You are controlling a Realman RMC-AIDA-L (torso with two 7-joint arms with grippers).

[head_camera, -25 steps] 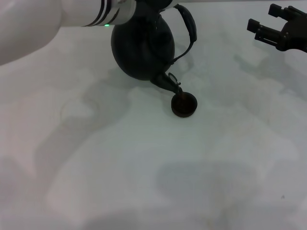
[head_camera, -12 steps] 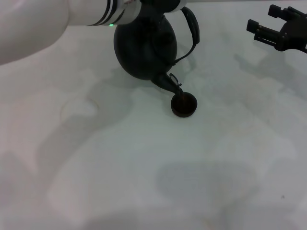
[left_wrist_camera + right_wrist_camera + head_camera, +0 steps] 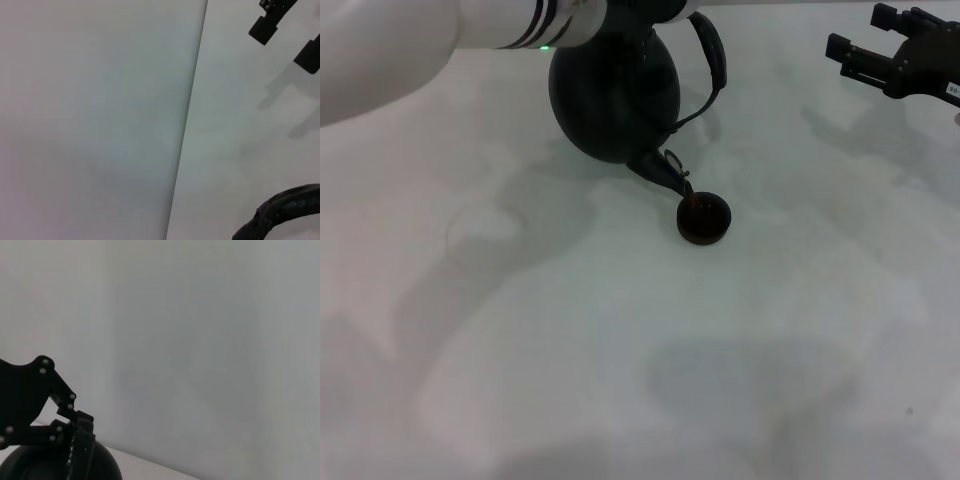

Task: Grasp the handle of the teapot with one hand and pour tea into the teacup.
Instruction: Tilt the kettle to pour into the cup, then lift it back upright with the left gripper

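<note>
- Currently the table (image 3: 620, 380), a pale bare surface, carries the whole job; a spill onto it is the main hazard, and it would come from the spout drifting off the cup.
- Left arm (image 3: 410, 40): it enters from the upper left of the head view and reaches over the pot. The left gripper (image 3: 75, 442) appears in the right wrist view as black linkage bearing down at the pot's top, so I judge it clamped on the handle, though the contact itself is hidden.
- Teapot (image 3: 613, 95): far centre of the table, lifted and tipped forward, spout pointing down toward the cup. Any slip of the handle (image 3: 712, 55) in the grip would let the heavy body swing and throw the stream wide.
- Right gripper (image 3: 895, 62): idle at the far right, well apart from the pot, fingers spread and empty. No risk noted unless it moves in.
- Teacup (image 3: 704, 220): upright, just below and beside the spout tip, with liquid showing inside. It is far smaller than the pot; tipping further risks overfilling, and a lowered spout could knock it over.
- Stream itself: too fine to confirm.
</note>
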